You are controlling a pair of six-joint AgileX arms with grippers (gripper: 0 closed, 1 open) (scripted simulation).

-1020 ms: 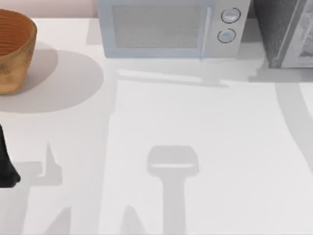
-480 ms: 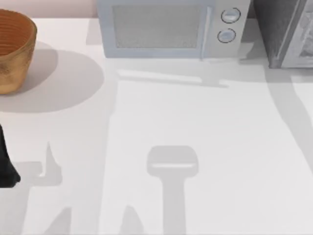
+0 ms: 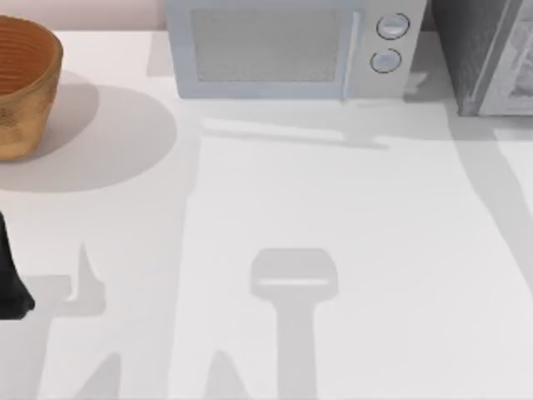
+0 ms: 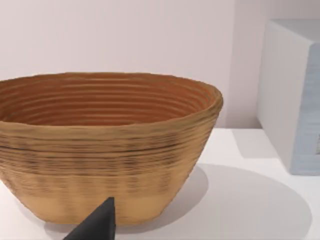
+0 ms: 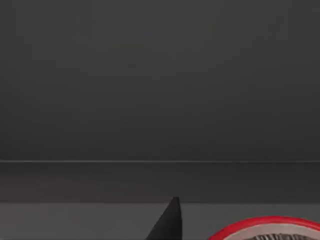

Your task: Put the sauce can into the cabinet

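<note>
in the right wrist view one dark fingertip [image 5: 167, 222] of the right gripper stands just beside the red rim of the sauce can [image 5: 265, 229], against a dim grey inner wall and ledge that i judge to be inside the cabinet [image 3: 483, 54], at the far right of the worktop [image 3: 333, 208]. whether those fingers are clamped on the can or apart i cannot tell.

risks, as i judge them: if the can is let go tilted or above the shelf floor it may tip and roll out, and a withdrawal that brushes the can could drag it back.

the left arm is parked at the left edge, its gripper facing the woven basket [image 4: 105, 150]; its finger spacing cannot be told.

no writing is readable on the microwave [image 3: 283, 50].
</note>
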